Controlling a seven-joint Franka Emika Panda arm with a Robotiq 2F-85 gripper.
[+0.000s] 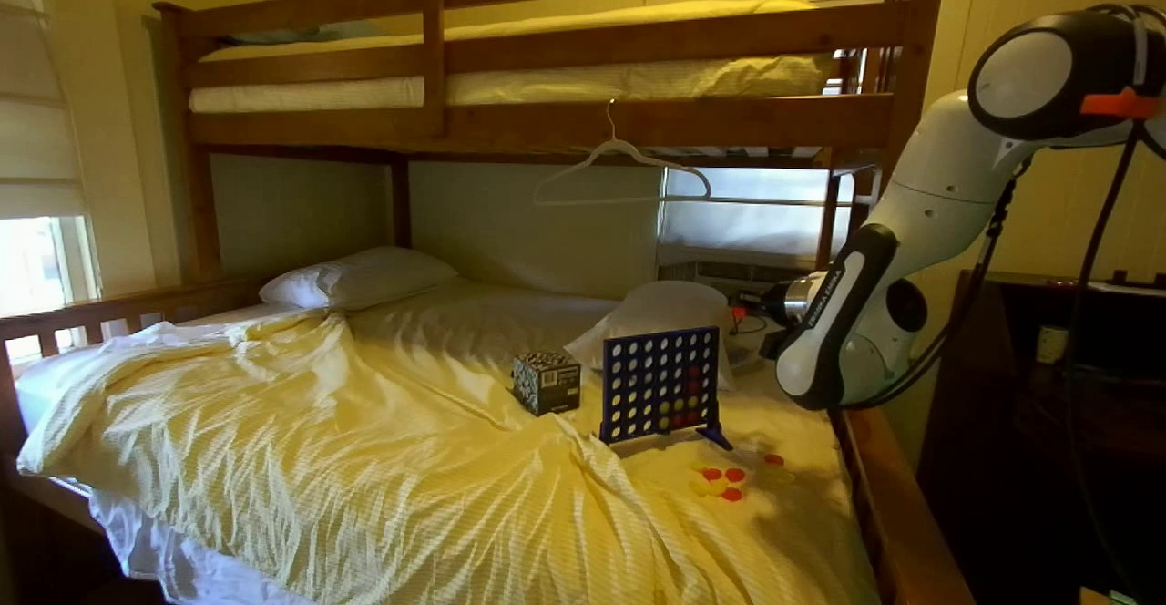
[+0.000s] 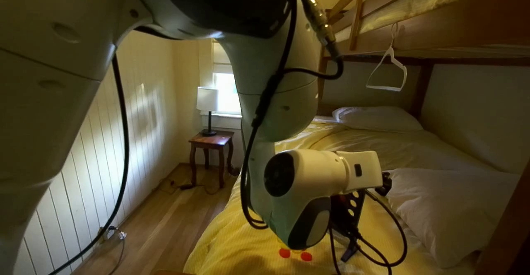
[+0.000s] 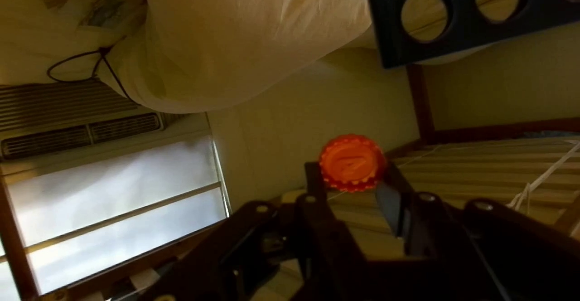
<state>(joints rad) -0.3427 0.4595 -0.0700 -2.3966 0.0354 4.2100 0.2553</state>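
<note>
A red ridged disc [image 3: 351, 162] is pinched between the fingertips of my gripper [image 3: 352, 170], seen in the wrist view. In an exterior view the gripper [image 1: 749, 302] points left, with the disc [image 1: 738, 312] at its tip, above and to the right of a blue upright game rack [image 1: 656, 386]. The rack has round holes, with several red and yellow discs in its right-hand columns. Its top corner [image 3: 392, 49] shows at the upper right of the wrist view, apart from the held disc. The arm hides part of the rack in an exterior view.
Loose red discs [image 1: 732, 494] and yellow ones lie on the bed before the rack. A patterned dark box [image 1: 547, 386] stands left of it, a pillow [image 1: 660, 306] behind. A white hanger [image 1: 612, 145] hangs from the upper bunk rail [image 1: 510, 122]. Cables [image 2: 397, 225] dangle near the wrist.
</note>
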